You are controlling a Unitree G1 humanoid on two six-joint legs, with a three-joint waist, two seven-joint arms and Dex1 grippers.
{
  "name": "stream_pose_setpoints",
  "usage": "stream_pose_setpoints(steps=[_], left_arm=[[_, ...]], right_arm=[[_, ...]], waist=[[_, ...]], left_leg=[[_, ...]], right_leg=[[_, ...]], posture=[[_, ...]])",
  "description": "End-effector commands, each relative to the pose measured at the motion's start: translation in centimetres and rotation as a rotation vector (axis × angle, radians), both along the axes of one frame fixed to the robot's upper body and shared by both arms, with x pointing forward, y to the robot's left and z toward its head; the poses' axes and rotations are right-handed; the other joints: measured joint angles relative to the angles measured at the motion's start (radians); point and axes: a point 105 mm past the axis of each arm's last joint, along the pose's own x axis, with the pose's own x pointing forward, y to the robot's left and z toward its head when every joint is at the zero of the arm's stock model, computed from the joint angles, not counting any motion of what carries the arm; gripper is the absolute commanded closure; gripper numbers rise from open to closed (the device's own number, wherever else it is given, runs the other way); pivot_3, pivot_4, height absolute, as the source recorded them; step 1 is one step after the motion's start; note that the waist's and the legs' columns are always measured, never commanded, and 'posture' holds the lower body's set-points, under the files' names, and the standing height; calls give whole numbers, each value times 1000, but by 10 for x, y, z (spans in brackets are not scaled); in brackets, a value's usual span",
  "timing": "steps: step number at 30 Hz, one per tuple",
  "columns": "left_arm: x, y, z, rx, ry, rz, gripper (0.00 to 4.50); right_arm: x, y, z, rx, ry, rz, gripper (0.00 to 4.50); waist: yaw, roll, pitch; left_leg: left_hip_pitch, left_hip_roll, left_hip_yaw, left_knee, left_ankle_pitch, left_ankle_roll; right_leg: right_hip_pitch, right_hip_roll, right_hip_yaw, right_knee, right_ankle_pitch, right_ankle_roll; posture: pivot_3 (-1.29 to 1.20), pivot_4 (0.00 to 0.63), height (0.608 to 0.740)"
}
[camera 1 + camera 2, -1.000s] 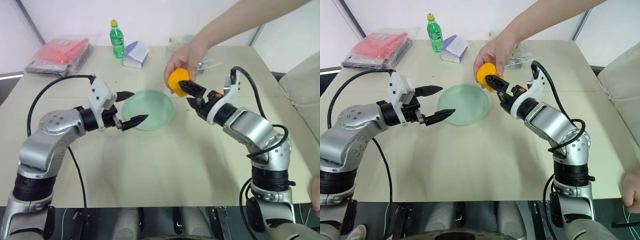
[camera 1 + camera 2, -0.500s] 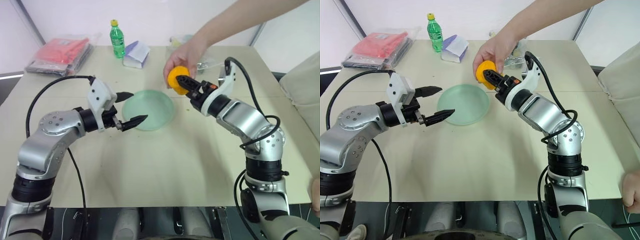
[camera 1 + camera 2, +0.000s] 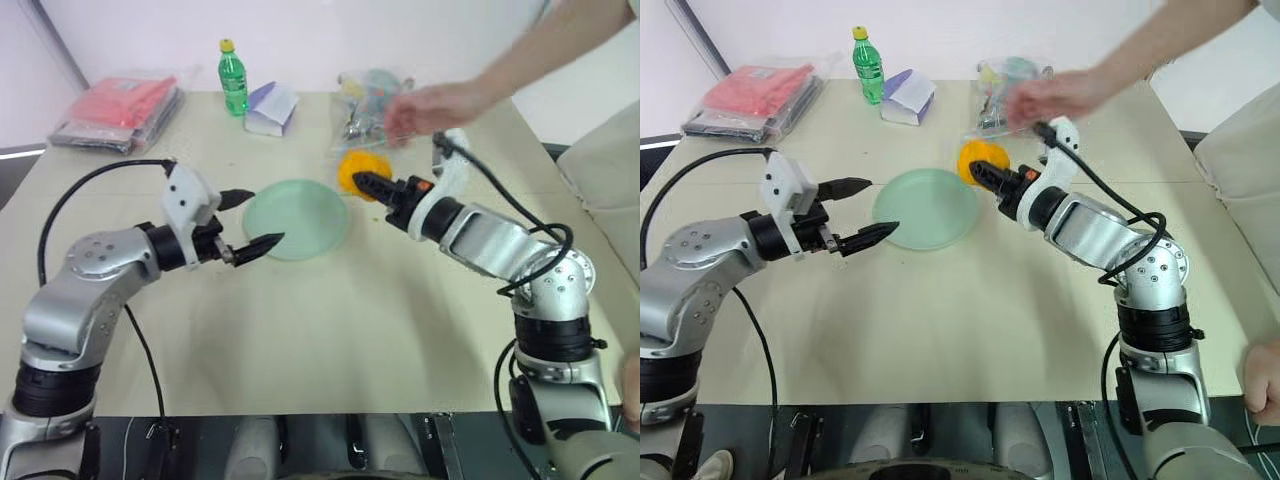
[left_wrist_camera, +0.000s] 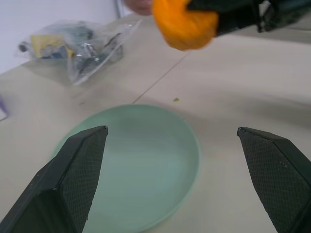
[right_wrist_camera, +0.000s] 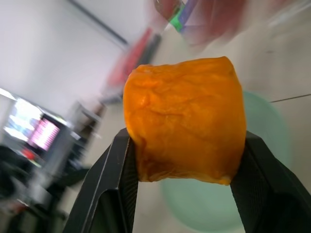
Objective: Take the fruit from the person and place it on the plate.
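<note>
The person's hand has let go and drawn back, so the right hand now grips the fruit alone — just beside the plate — while the left hand waits open.

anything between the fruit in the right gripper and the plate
Nothing visible does. The right gripper is shut on the fruit, held just beside the plate rim. The plate's surface is bare. The left gripper hovers open at the plate's left edge, and the person's hand is clear.
</note>
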Motion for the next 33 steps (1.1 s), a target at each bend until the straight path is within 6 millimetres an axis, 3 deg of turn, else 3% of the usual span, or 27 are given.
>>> stream_pose_setpoints(steps=[1,9,13,17,22,27,33], left_arm=[[-7,10,14,-13,-51,54,0],[-15,25,4,-16,-26,161,0],[-21,32,0,-18,-13,207,0],[-24,35,-1,-21,-11,232,0],[-25,37,-2,-23,-8,247,0],[-24,34,-2,-28,-6,234,0],[-19,27,-3,-28,-4,198,0]], right_arm=[[-3,19,5,-193,-170,104,2549],[27,52,-18,-324,-233,152,2549],[44,65,-40,-461,-277,142,2549],[52,70,-59,-571,-306,142,2549],[55,67,-66,-645,-342,149,2549],[53,65,-57,-600,-352,160,97],[39,51,-36,-549,-374,211,41]], waist=[[-3,0,0],[2,0,0],[3,0,0],[0,0,0],[0,0,0],[0,0,0],[3,0,0]], left_leg=[[0,0,0,0,0,0],[0,0,0,0,0,0],[-1,0,1,0,0,0],[-1,0,1,-1,0,0],[-1,0,1,-1,0,0],[-1,0,1,-1,0,0],[-1,-1,1,-1,0,0]], right_leg=[[0,0,0,0,0,0],[-1,0,0,0,0,0],[-1,-1,0,-1,0,0],[-1,-1,0,-1,0,0],[-1,-1,0,-1,0,0],[-1,-1,0,-1,0,0],[-1,-1,0,-1,0,0]], posture=[[0,150,731],[0,150,731],[0,150,731],[0,150,731],[0,150,731],[0,150,731],[0,150,731]])
